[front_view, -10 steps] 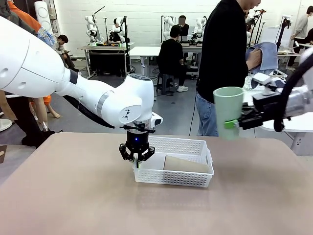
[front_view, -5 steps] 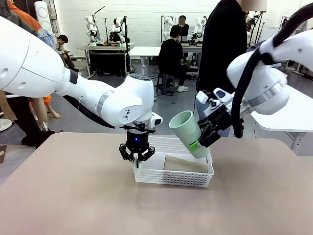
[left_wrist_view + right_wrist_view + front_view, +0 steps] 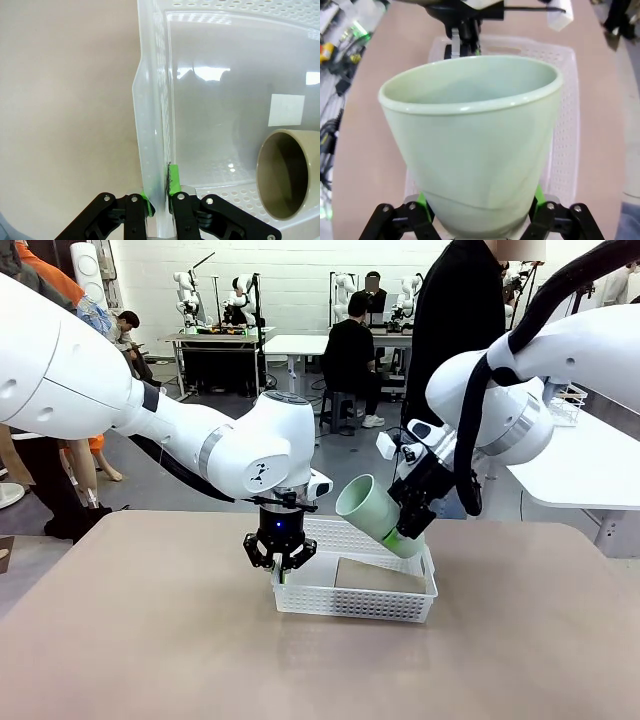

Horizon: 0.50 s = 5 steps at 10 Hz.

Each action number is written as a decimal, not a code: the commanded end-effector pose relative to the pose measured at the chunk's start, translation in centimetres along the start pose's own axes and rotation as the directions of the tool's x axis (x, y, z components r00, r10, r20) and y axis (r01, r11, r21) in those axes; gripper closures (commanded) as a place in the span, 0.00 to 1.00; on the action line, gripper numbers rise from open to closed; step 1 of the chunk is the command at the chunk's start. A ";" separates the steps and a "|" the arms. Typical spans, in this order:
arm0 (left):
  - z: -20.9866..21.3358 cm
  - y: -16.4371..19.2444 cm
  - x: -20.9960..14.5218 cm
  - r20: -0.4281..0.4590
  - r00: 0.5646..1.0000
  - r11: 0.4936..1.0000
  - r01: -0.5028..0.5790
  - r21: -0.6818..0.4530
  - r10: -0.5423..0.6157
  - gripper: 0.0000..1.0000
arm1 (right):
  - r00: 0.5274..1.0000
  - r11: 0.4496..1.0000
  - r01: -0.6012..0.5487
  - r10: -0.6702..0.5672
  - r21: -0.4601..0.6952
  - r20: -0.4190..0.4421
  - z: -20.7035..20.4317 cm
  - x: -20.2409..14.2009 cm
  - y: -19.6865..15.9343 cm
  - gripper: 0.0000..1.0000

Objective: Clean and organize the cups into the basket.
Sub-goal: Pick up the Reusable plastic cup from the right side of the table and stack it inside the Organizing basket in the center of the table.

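The basket [image 3: 350, 602], at the counter's far edge, is pinched at its wall by the left tool [image 3: 160, 196]. The mint cup [image 3: 375, 515], clasped tilted in the right tool [image 3: 408, 530] above it, is best laid beside the tan cup [image 3: 375, 578].

Front cam across table [image 3: 150, 640], L wrist tight on basket [image 3: 150, 125] wall, R wrist above, basket shared

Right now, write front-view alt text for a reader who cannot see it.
The right gripper holds a tilted mint green cup over a white basket, where a tan cup lies; the left gripper pinches the basket's left end wall.
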<state>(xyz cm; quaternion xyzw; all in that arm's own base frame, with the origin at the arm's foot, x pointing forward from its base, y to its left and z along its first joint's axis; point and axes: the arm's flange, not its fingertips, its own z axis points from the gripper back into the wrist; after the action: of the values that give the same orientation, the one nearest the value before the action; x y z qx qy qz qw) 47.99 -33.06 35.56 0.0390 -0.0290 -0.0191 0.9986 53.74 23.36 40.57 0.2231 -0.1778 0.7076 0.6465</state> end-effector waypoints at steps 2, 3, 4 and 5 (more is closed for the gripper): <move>0.0 0.0 0.0 0.000 1.000 1.000 0.001 0.001 -0.001 1.00 | 0.988 0.999 0.025 -0.028 -0.023 -0.152 -1.6 0.6 -1.6 0.18; 0.0 0.0 0.0 0.000 1.000 1.000 0.001 0.001 -0.001 1.00 | 0.989 0.999 0.025 -0.028 -0.024 -0.148 -2.1 0.7 -2.1 0.18; 0.0 0.0 0.0 0.000 1.000 1.000 0.001 0.001 -0.001 1.00 | 0.988 0.999 0.028 -0.032 -0.026 -0.151 -2.8 0.5 -2.8 0.18; 0.0 0.0 0.0 0.000 1.000 1.000 0.001 0.001 -0.001 1.00 | 0.987 0.999 0.032 -0.038 -0.038 -0.158 -3.7 0.4 -3.6 0.18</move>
<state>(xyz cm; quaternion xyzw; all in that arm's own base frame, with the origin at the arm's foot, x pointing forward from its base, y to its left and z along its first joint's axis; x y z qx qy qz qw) 47.99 -33.05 35.56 0.0390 -0.0290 -0.0191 0.9986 55.57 24.88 37.72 0.1701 -0.1356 0.7168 0.6624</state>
